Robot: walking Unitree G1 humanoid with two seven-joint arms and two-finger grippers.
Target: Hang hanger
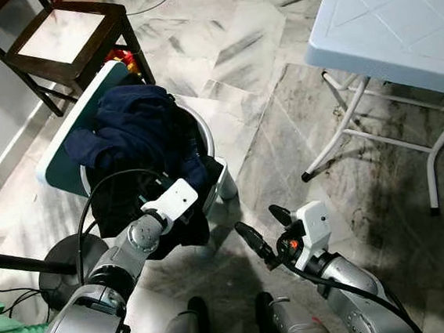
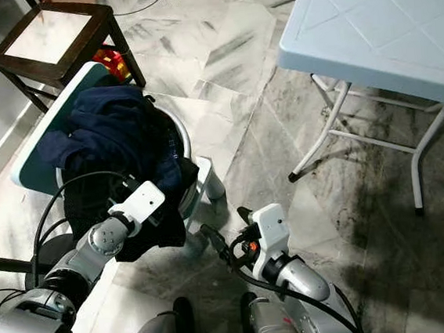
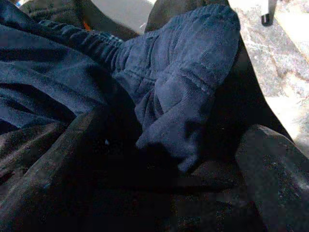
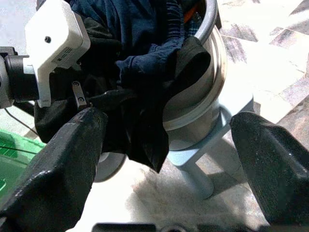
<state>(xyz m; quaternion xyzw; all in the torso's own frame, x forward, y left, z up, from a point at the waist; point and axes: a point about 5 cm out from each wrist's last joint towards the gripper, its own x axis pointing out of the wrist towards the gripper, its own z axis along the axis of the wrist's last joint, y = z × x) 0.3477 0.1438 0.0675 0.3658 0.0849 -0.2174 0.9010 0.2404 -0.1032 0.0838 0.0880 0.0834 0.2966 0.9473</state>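
1. Left pincer is pushed into the dark clothes heaped in the round laundry basket; its two black fingers stand spread, with a fold of navy fabric lying between them. Whether the fabric is actually pinched cannot be told.
2. Right pincer hovers above the marble floor, just beside the basket's foot; its fingers are spread wide with nothing between them.
3. Ahead of the right pincer: left wrist's white camera housing, the basket's grey rim, and a black garment draped over that rim.
4. Hanger: cannot be made out among the clothes; a small orange patch shows deep in the basket, identity unclear.
5. Beyond the left pincer, a dark wooden chair. Well apart from the right pincer, on its outer side, a white folding worktop.
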